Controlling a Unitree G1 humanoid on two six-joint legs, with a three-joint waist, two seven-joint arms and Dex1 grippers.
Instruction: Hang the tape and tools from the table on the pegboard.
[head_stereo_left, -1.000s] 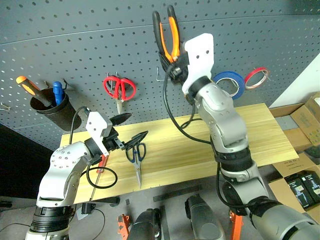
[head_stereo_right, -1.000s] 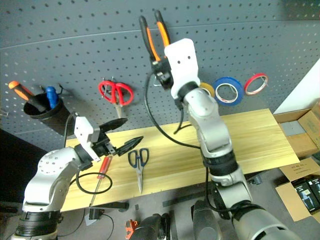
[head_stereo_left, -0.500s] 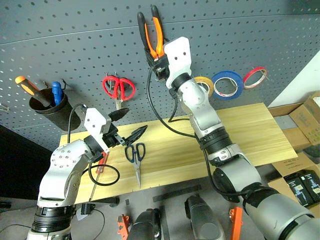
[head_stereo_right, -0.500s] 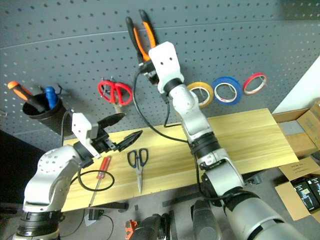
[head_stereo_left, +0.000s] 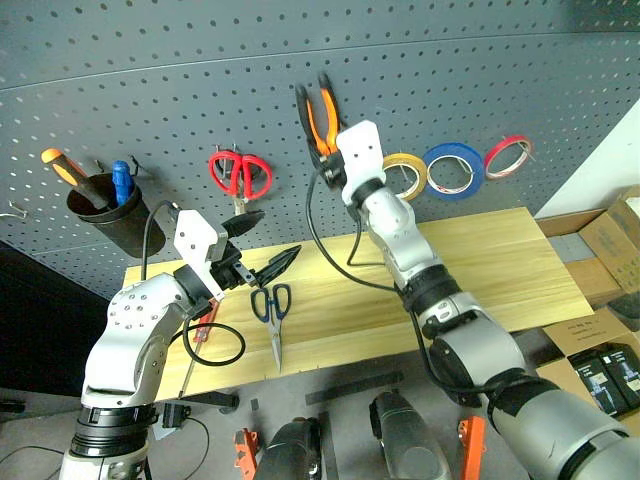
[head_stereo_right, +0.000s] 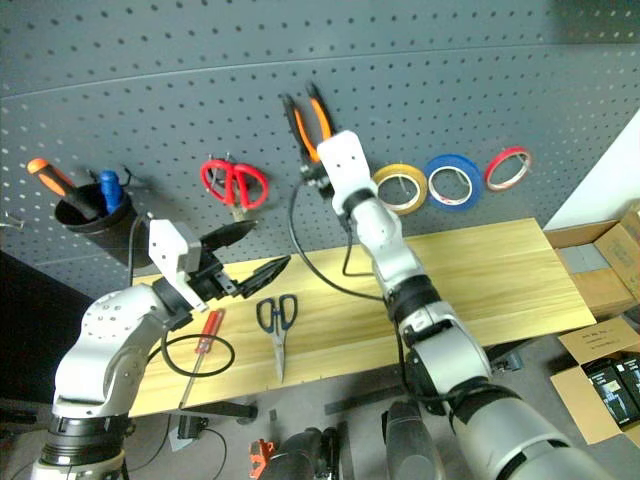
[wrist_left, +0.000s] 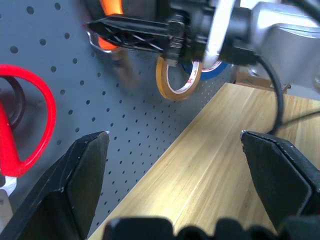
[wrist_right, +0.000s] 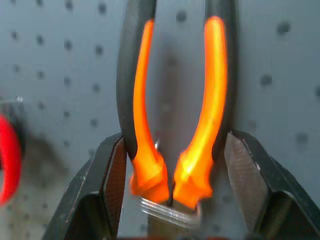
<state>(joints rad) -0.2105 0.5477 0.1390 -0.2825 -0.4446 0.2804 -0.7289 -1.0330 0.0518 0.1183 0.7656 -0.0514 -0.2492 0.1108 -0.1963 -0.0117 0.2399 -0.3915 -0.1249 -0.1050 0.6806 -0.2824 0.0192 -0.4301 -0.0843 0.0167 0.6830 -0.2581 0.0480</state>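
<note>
Right gripper (head_stereo_left: 322, 150): I have its jaws clenched on the pliers (head_stereo_left: 319, 112), raised against the pegboard (head_stereo_left: 500, 70). In the right wrist view the two black fingers (wrist_right: 107, 185) press the orange-and-black handles from both sides, handles pointing up.
Pliers and hook: I see a metal hook at the base of the handles in the right wrist view; I cannot tell whether the pliers rest on it.
Left gripper (head_stereo_left: 262, 250): I see its jaws released and spread wide, grasping nothing, level above the left part of the surface (head_stereo_left: 500, 260).
Tape (head_stereo_left: 400, 172): the yellow-amber roll hangs on the pegboard, just right of my right gripper, beside a blue roll (head_stereo_left: 453, 170) and a red roll (head_stereo_left: 509, 154).
Blue-handled scissors (head_stereo_left: 273, 318): lying flat on the surface, handles toward the pegboard, blades toward the near edge, below my left gripper.
Red-handled screwdriver (head_stereo_right: 200, 352): lying on the surface to the left of the scissors, partly under my left arm's black cable.
Red-handled scissors (head_stereo_left: 239, 178): hanging on the pegboard, left of the pliers.
Black cup (head_stereo_left: 108, 216): mounted at the pegboard's left, holding an orange-and-black-handled screwdriver (head_stereo_left: 62, 167) and a blue-handled tool (head_stereo_left: 121, 180).
Cardboard boxes (head_stereo_left: 605, 240): on the floor at the right.
</note>
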